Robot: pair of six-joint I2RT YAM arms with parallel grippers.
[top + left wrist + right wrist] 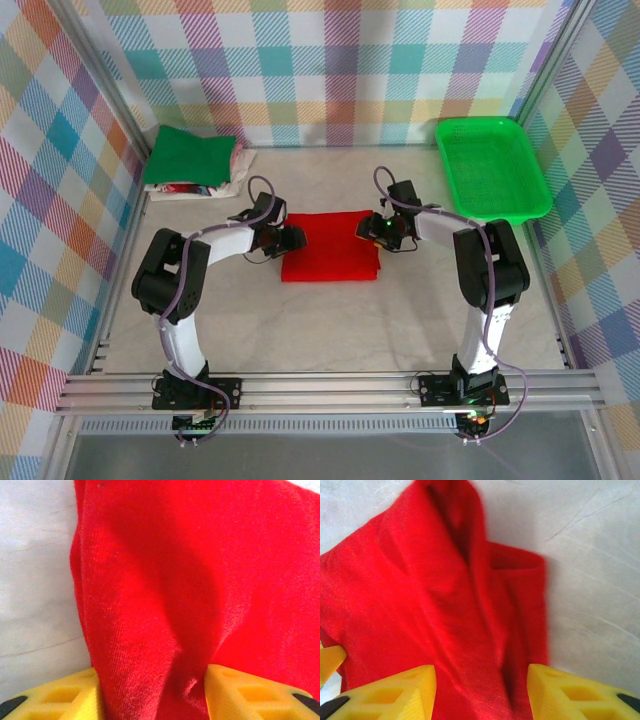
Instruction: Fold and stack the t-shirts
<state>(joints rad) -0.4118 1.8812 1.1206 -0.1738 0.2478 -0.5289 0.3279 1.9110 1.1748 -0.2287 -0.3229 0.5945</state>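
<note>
A folded bright red t-shirt [330,250] lies flat in the middle of the table. My left gripper [288,240] is low at its left edge. In the left wrist view that gripper [152,695] stands open about halfway, with puckered red cloth [165,580] filling the gap between the yellow fingers [65,697]. My right gripper [372,228] is over the shirt's right back corner. In the right wrist view it [480,692] is open, and the red shirt [435,605] lies under and between its fingers. A folded dark green t-shirt [190,155] tops a pile with whitish shirts [236,168] at the back left.
A bright green mesh basket [492,165] stands at the back right. Checked walls and metal rails close the table on three sides. Bare pale tabletop [330,330] stretches in front of the red shirt.
</note>
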